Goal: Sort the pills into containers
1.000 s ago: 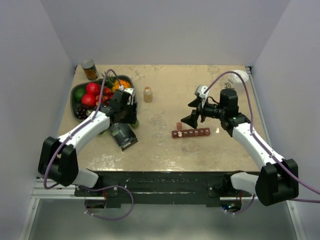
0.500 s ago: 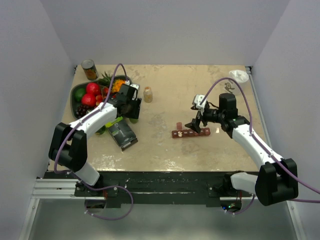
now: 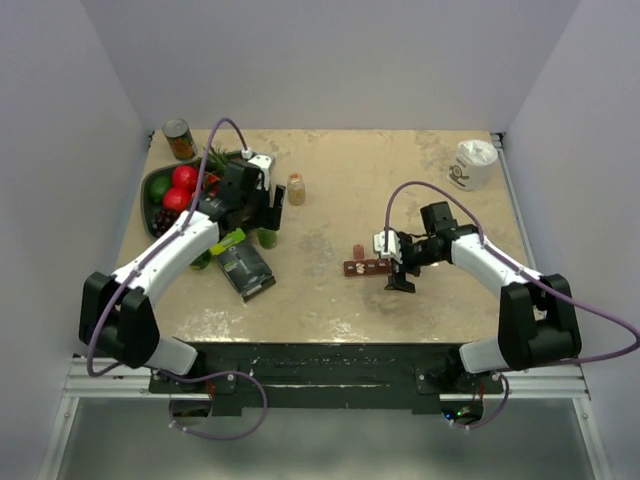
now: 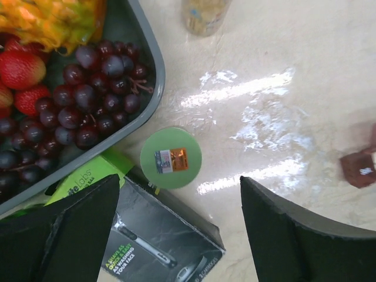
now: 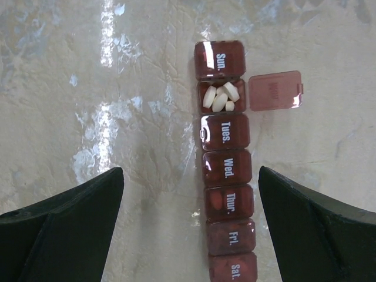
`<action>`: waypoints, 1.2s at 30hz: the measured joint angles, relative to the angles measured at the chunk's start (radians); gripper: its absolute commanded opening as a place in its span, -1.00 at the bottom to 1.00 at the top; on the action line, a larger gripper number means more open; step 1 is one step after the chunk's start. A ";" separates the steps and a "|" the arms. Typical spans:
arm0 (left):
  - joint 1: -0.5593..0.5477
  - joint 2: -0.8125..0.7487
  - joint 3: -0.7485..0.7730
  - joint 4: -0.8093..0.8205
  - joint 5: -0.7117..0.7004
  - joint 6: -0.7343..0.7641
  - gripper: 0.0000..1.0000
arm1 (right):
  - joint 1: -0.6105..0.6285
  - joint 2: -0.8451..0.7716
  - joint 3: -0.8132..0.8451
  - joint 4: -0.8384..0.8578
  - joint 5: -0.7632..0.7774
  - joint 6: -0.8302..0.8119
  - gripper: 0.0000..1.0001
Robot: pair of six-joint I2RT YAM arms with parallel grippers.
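The right gripper (image 5: 191, 176) has its fingers (image 5: 64, 223) spread wide with nothing between them. It hangs right over the pill box (image 5: 226, 176), a dark red strip of seven day compartments that runs from 12 to 6 o'clock in the wrist view. The Sun. compartment at the 12 o'clock end is closed. The next one down stands open, its lid (image 5: 275, 91) flipped out toward 3 o'clock, and holds a few white pills (image 5: 219, 97). Tues. through Sat. are closed. From above, the strip lies on the table (image 3: 330, 190) a little to the 4 o'clock side of its middle.

The left gripper (image 4: 179, 179) is also wide apart and holds nothing. It hovers above a green-capped bottle (image 4: 171, 158). At 10 o'clock from the bottle, just beside it, sits a grey tray (image 4: 150, 88) holding grapes (image 4: 88, 100) and strawberries (image 4: 23, 67). A black box (image 4: 158, 241) lies at 6 o'clock, and a small jar (image 4: 204, 12) stands at 12.
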 measured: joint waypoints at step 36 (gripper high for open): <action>-0.103 -0.124 -0.411 0.686 0.565 -0.212 0.81 | 0.001 0.064 -0.015 0.013 0.244 -0.079 0.84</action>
